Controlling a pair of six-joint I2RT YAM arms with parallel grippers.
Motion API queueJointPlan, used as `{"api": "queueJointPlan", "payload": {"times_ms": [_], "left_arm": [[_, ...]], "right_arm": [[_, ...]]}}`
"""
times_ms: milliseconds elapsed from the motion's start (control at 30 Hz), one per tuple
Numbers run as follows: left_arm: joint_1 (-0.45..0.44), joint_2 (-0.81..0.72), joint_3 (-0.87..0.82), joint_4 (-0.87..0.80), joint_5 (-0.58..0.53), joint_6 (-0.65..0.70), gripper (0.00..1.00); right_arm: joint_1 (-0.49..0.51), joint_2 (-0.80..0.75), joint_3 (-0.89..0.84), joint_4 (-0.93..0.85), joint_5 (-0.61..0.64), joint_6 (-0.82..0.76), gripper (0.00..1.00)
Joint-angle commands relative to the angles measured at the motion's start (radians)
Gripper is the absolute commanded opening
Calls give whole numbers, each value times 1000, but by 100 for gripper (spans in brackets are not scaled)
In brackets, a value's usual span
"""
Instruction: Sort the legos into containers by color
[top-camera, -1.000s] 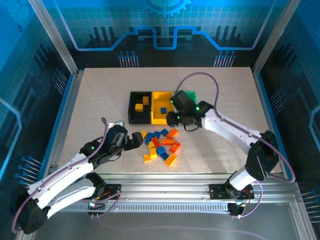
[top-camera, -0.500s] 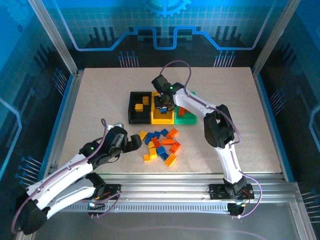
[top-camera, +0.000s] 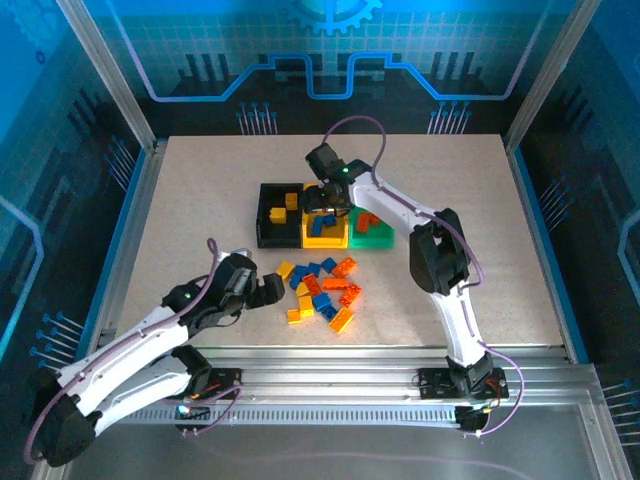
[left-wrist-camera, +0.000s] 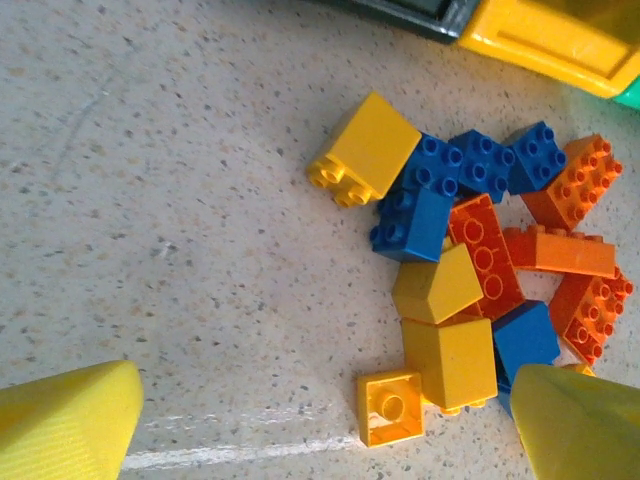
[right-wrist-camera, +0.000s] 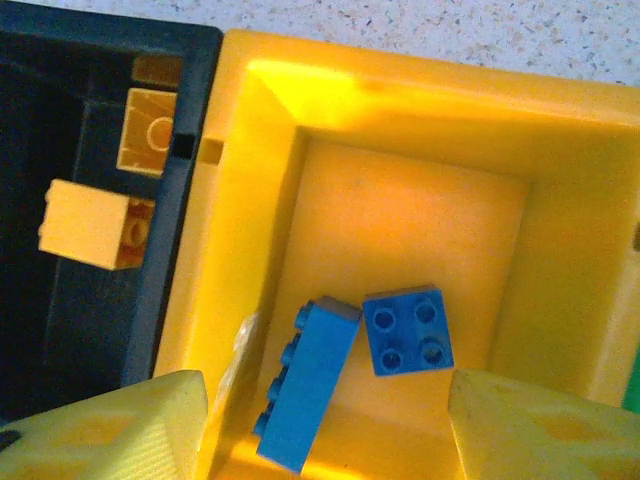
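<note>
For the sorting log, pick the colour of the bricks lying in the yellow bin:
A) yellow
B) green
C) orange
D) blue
D: in the right wrist view, two blue bricks lie on the floor of the yellow bin, while the yellow bricks sit next door in the black bin.

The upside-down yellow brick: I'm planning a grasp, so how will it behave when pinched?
The upside-down yellow brick looks like rigid plastic, so probably stiff. It lies flat, hollow side up, so tipping seems unlikely. Small and smooth-sided, it may slide on the table if nudged.
</note>
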Motion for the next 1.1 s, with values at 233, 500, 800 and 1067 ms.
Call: {"api": "queueJointPlan", "payload": {"times_ms": [233, 500, 800, 1067], "left_arm": [[-138, 268, 89, 96, 67, 76, 86], [-252, 420, 141, 13, -1, 102, 81], [-313, 530, 146, 21, -55, 37, 80], [-287, 627, 158, 10, -123, 29, 70]], "right_arm": [[-10, -356, -383, 124, -50, 43, 67], [-52, -498, -585, 178, -59, 72, 67], [-81, -542, -617, 206, -72, 77, 67], [-91, -566, -626, 211, -78, 69, 67]]}}
